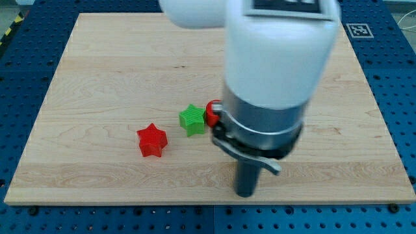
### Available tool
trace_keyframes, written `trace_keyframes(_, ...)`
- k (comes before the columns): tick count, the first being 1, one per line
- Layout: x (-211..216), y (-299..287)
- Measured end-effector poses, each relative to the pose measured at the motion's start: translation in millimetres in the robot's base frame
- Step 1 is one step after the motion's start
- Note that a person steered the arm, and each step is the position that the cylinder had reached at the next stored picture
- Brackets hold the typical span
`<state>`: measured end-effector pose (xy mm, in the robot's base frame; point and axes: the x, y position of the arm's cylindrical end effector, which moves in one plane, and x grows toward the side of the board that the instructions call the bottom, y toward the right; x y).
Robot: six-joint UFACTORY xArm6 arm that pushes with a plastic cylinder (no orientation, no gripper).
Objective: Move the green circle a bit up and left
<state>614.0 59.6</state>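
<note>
Near the board's (78, 97) bottom, the tip (245, 194) rests, below-right of a green star (192, 119) and red star (152, 140). No green circle shows; the arm may hide it. It has no fingers. Such blocks look light, hard and slidy; push its lower-right side.

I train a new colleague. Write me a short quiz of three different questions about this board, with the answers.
1. True or false: the red star touches the green star.
2. Multiple choice: my tip is (A) toward the view's bottom and right of the green star, (B) at the view's top left corner of the wooden board, (C) between the two stars.
3. Fill in: beside the green star, on the view's right, a ___ block is partly hidden by the arm.

Key: 1 false, they lie apart. 2 A. 3 red. No green circle shows in this view.
</note>
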Motion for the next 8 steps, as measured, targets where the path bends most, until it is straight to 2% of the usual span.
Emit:
trace_keyframes(1,-6,36)
trace_keyframes(2,-23,40)
trace_keyframes(8,-67,5)
